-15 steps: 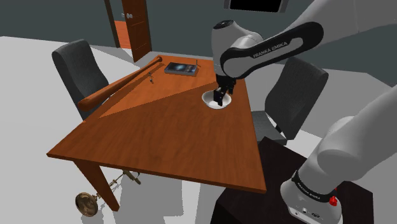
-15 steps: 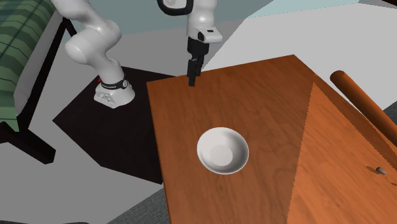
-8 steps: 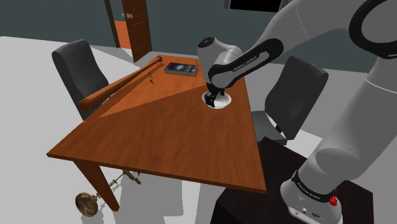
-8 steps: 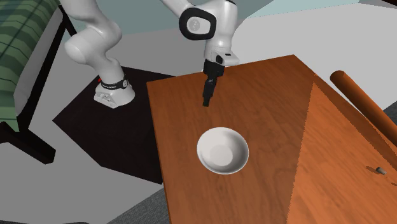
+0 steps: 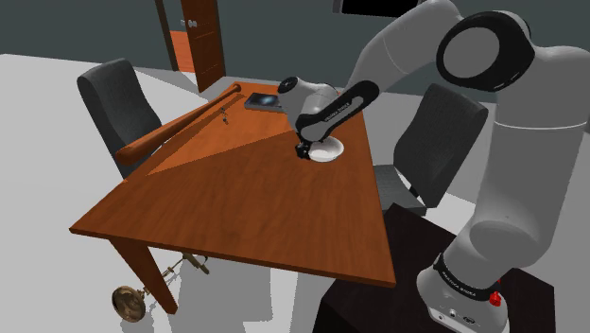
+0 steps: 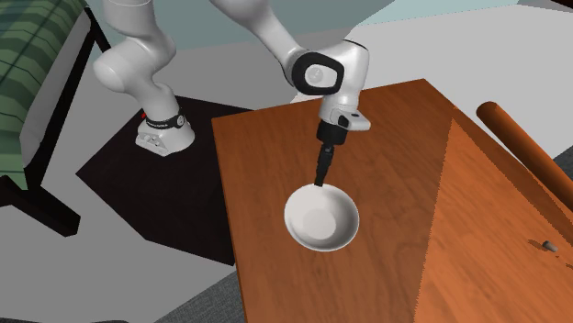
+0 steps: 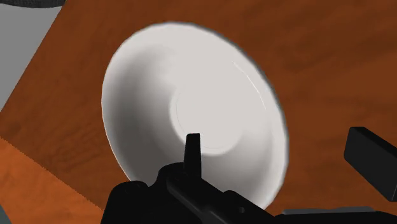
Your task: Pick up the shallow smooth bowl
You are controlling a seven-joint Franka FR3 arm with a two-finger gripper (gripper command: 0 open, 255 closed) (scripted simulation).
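**Item 1: shallow smooth white bowl (image 5: 328,149).** It sits upright and empty on the reddish-brown wooden table (image 5: 236,203). In the shoulder view it lies toward the table's far right edge. In the second exterior view it lies near the table's left edge.

**Item 2: my jaws.** They are open and grip nothing. They are low over the bowl's rim, on its far side in the second exterior view. In the wrist view one black finger (image 7: 193,149) hangs over the bowl's inner slope. The other finger (image 7: 372,153) stands outside the rim. The rim runs between them, and I cannot tell whether either finger touches it.

**Item 3: step in hand, as I judge it.** This is the last descent into a pinch on the rim.
- Keep the rim centred between the fingers.
- Go down only until the inner finger is just off the bowl's wall. Pressing on one edge of so shallow a dish would likely tip it or skate it across the table.
- Close slowly. The wall looks thin, sloped and smooth, so a shallow bite may squeeze it out sideways.
- Take as deep a hold as the curve allows.
- Lift straight up and keep the bowl level.

**Item 4: neighbours.** A long brown wooden bat (image 5: 180,128) and a dark flat slab (image 5: 269,100) lie at the table's far side, well apart from the bowl. Neither should hinder the lift.
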